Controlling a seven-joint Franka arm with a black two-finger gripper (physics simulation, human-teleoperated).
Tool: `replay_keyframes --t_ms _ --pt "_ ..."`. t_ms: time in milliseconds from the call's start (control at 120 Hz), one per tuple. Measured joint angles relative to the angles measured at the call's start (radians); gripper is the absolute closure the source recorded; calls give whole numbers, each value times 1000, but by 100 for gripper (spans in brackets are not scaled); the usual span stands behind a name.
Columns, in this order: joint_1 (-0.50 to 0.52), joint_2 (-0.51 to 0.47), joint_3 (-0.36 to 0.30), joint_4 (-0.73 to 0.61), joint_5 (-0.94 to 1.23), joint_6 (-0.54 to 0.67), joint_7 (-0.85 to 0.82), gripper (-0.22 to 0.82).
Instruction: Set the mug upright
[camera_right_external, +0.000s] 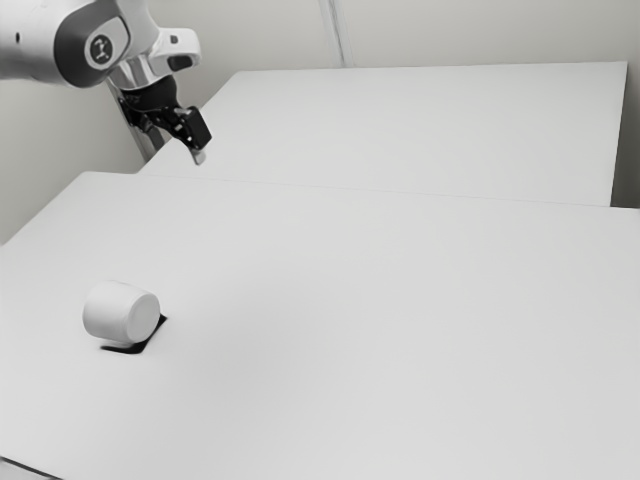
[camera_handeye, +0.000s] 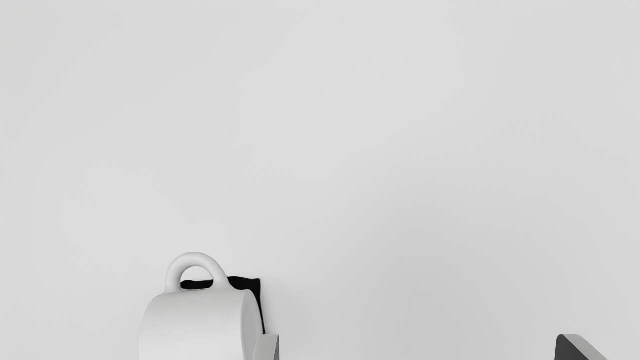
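Observation:
High above the table, at the exterior view's upper left, hangs my gripper (camera_right_external: 199, 156), well away from the mug. The white mug (camera_right_external: 120, 312) lies on its side on the table, its round base facing the exterior view's right. In the wrist view the mug (camera_handeye: 195, 325) has its handle sticking straight up, and one fingertip overlaps the edge of its base. My gripper (camera_handeye: 417, 347) is open there, its fingers wide apart with bare tabletop between them.
A black patch (camera_right_external: 136, 348) lies on the table right beside and under the mug. The white table (camera_right_external: 380, 330) stretches toward the exterior view's right, and another white surface (camera_right_external: 420, 125) stands behind it, with a wall beyond.

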Motion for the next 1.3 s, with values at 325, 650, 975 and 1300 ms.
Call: replay_keyframes --t_ms 325,650,975,1300 --pt "88 -12 41 -48 2 27 12 0" --pt "396 33 43 -54 -218 -97 41 0" --pt "592 181 46 -53 -322 -197 147 0" --pt "608 361 108 15 -382 -212 288 0"
